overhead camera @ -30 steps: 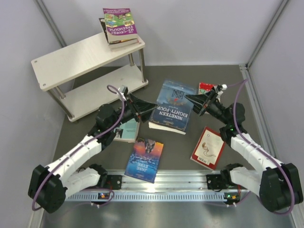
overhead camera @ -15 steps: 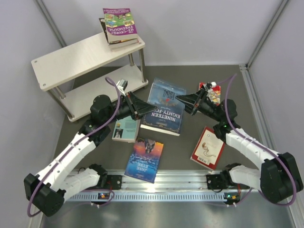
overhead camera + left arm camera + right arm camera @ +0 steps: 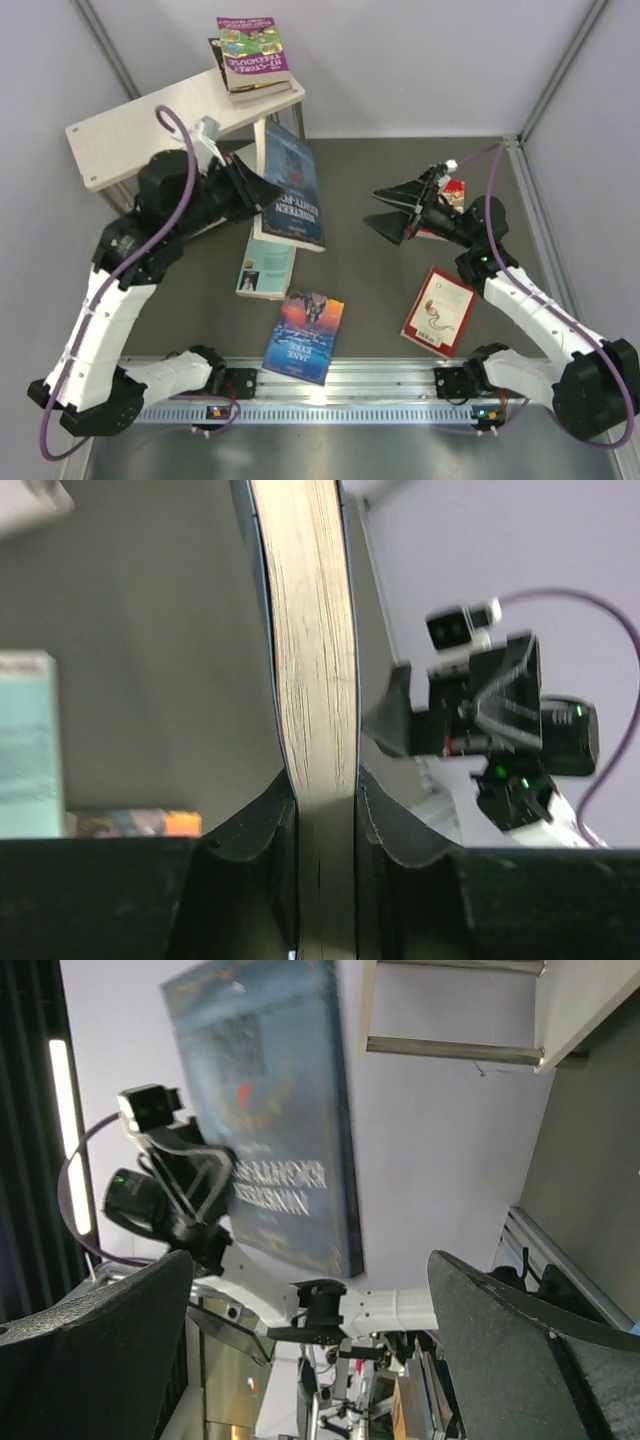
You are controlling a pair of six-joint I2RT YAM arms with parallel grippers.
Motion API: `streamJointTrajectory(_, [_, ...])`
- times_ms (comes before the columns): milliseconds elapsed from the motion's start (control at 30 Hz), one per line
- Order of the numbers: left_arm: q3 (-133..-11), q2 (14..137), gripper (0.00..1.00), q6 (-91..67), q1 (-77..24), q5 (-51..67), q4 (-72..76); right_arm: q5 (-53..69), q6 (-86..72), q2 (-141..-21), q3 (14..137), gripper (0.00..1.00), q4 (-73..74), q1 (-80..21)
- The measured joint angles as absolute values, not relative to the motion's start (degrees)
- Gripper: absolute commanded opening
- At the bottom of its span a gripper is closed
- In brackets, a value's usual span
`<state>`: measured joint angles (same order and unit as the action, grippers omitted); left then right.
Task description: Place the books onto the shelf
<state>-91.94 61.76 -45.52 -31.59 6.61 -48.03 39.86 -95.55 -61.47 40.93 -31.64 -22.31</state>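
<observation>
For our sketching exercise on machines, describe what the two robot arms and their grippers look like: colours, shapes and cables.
Both the left arm and right arm have white shells on the long segments and bulky black joints. The left gripper and right gripper are black, each with two pointed, wedge-shaped fingers. A purple cable loops along each arm to the wrist.

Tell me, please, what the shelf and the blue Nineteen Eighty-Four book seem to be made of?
The shelf: pale matte boards, likely wood or laminate; its posts are thin and silvery, probably metal. The blue book: paper, seemingly a paperback, with a thin, slightly glossy cover and a cream, striated page edge.
</observation>
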Motion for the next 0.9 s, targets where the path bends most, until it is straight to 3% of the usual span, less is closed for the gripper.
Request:
streamJointTrajectory(200, [-118.04, 70.83, 0.0, -35.07, -31.42, -7.38, -58.33, 41.89, -94.0, -58.96, 41.04, 1.0, -29.32, -21.1])
streamJointTrajectory(333, [-128.05, 76.01, 0.0, -29.95, -29.08, -14.33, -61.39, 42.74, -94.02, -58.02, 39.75, 1.0, -28.77, -21.06])
streamJointTrajectory(567, [-127.9, 80.49, 0.0, -26.59, -8.1, -11.09, -65.01, 44.29, -93.93, -55.72, 37.82, 1.0, -27.27, -20.91])
streamJointTrajectory(900, [-122.87, 81.8, 0.0, -27.31, 18.63, 9.61, -62.17, 45.84, -93.01, -52.93, 35.22, 1.0, -25.67, -20.84])
